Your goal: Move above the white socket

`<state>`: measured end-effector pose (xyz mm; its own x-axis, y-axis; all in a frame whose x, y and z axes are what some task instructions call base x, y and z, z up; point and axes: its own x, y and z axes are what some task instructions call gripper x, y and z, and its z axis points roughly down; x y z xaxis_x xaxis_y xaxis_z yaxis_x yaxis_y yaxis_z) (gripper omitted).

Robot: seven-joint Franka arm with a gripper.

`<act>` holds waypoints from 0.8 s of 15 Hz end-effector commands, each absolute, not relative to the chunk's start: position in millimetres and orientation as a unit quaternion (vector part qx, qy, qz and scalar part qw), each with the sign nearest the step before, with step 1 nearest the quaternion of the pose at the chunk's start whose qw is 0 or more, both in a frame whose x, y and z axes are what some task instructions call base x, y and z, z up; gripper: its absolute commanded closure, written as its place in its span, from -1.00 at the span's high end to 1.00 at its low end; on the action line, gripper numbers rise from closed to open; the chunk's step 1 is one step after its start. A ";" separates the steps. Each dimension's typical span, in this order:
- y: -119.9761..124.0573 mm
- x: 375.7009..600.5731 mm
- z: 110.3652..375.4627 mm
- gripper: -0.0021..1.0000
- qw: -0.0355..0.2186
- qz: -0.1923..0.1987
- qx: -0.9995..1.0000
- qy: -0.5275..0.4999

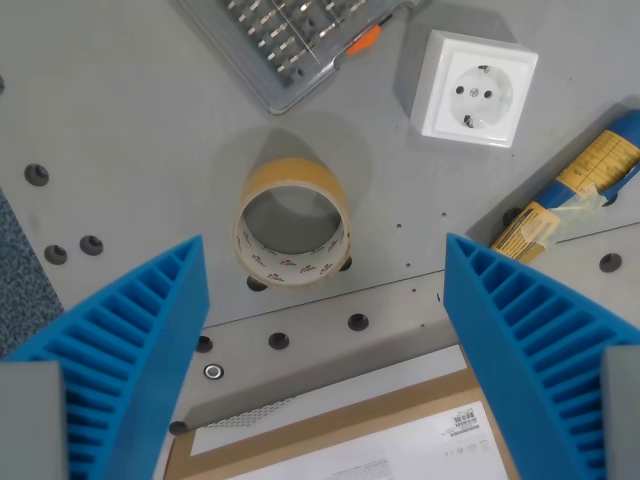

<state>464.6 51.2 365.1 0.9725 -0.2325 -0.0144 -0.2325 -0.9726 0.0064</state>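
Note:
The white socket (474, 88) is a square wall outlet lying face up on the grey table, at the upper right of the wrist view. My gripper (325, 255) is open and empty, its two blue ribbed fingers (140, 340) wide apart at the lower left and lower right. The socket lies beyond and to the right of the gap between the fingers. A roll of tan tape (293, 222) stands on the table right under the gap.
A clear case of screwdriver bits (290, 40) with an orange latch lies at the top. A blue and yellow tube (580, 185) lies at the right edge. A brown cardboard box (340, 440) with a white label sits at the bottom. The table has rows of holes.

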 end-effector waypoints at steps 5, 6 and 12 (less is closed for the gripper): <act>39.8 461.9 348.5 1.00 0.002 0.017 0.990 -0.140; 37.9 461.5 344.9 1.00 0.002 0.021 0.990 -0.142; 23.9 458.8 318.9 1.00 0.002 0.027 0.987 -0.155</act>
<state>462.8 30.6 326.2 0.9631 -0.2668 -0.0363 -0.2666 -0.9637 0.0117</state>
